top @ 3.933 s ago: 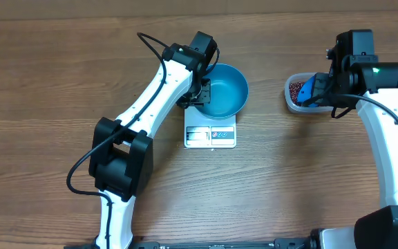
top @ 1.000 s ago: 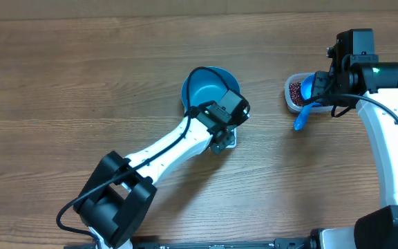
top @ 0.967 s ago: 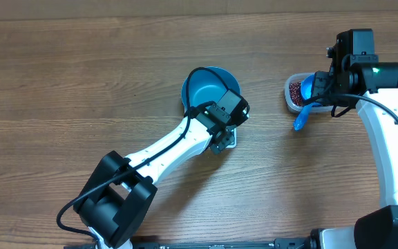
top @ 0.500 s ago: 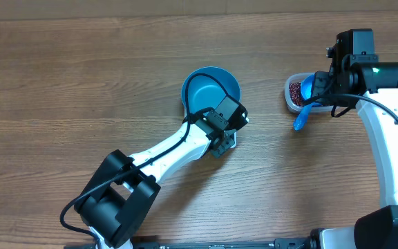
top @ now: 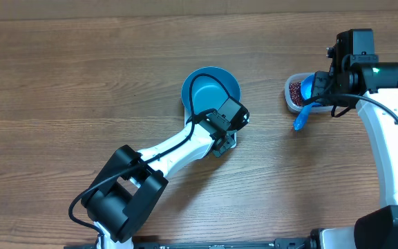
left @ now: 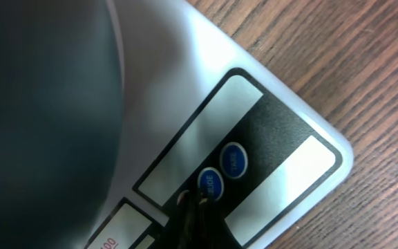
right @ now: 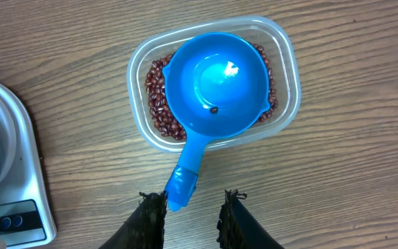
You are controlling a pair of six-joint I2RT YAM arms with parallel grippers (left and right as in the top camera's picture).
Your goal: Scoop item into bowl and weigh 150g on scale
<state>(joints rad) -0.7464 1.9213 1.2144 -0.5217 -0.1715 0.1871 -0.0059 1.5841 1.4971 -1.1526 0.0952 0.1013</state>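
- Wooden tabletop [top: 61, 83] fills the overhead frame
- Blue bowl [top: 206, 86], upper centre, sits on the white scale [left: 178, 76]
- Clear tub [right: 285, 62], upper right, holds the blue scoop [right: 216, 83]
- Left gripper [left: 193, 207] clenched, tips at a blue scale button
- Right gripper [right: 193, 200] released, fingers either side of the scoop's handle end
- Red-brown beans [right: 157, 104] lie in the tub, one in the scoop
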